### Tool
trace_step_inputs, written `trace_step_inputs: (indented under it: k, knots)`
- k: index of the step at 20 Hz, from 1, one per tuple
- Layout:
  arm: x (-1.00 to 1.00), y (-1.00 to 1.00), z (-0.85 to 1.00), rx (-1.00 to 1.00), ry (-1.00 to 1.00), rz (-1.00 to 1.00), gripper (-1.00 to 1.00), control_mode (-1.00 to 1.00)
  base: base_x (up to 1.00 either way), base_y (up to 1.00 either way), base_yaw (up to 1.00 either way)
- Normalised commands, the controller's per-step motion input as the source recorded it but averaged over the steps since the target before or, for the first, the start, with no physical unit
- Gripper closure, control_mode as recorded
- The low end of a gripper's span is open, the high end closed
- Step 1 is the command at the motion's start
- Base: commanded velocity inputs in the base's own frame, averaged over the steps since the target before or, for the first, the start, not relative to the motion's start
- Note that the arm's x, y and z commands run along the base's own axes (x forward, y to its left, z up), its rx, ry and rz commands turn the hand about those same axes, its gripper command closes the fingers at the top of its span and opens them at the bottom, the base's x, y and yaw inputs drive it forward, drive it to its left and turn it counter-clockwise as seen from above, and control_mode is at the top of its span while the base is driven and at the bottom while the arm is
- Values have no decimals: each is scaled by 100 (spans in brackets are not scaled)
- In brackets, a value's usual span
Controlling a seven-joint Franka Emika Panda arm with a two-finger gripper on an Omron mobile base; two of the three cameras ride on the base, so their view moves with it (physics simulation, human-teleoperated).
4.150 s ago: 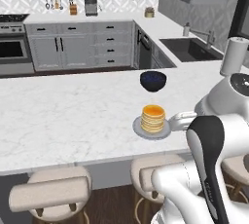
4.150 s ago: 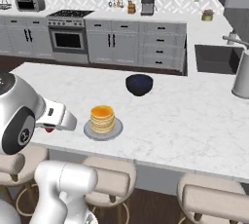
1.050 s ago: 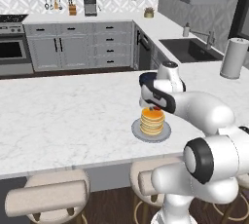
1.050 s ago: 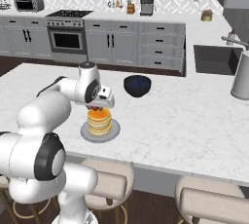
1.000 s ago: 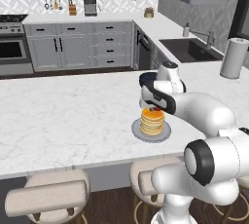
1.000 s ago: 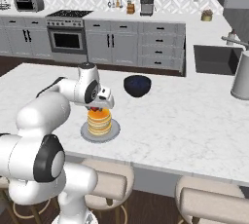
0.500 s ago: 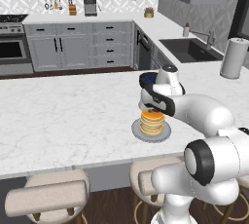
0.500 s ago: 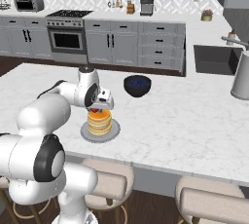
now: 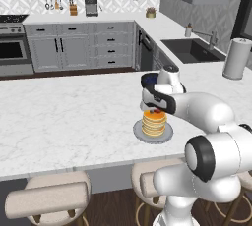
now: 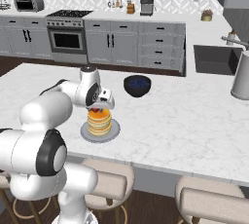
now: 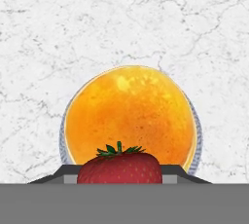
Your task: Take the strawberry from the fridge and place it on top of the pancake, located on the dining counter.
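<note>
The dining counter point(image 9: 59, 122) is seen as a long white marble slab running across the near part of the scene. Beige round stools point(image 9: 49, 198) are tucked under its near edge. In the left base view, the stove point(image 9: 10, 48) is set into the far-left cabinets, and a coffee machine point(image 9: 91, 4) is placed on the far worktop beside a knife block point(image 9: 73, 10).

Near the middle of the dining counter, the pancake point(image 9: 154, 122) stack is positioned on a grey plate point(image 9: 140, 132). A dark blue bowl point(image 10: 137, 85) is located just beyond the stack, on the far side; the two are apart.

The gripper point(image 9: 155, 109) is held directly above the pancake, pointing downward. In the hand view, the strawberry point(image 11: 119, 167) is clamped between the two dark fingertips point(image 11: 65, 173), with its green leaves turned toward the golden top of the stack point(image 11: 130, 116). The jaws are clenched on the berry. In the right base view, a small red patch point(image 10: 97, 109) is visible under the hand, just over the top pancake. Whether the strawberry is touching the pancake cannot be determined from these views.

To the right, the sink point(image 9: 189, 50) is recessed in the far worktop, and a paper towel roll point(image 9: 235, 59) is standing upright at the right end of the counter area.
</note>
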Motion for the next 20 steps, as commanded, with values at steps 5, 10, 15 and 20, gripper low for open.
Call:
trace_step_inputs:
  k: [5,10,15,20]
  knots:
    - [0,1,-17,0,1,0,100,-100,0,0,0]
    - [0,0,-18,0,5,0,100,-100,0,0,0]
    - [0,0,-11,0,5,0,100,-100,0,0,0]
    - [0,0,2,0,1,0,100,-100,0,0,0]
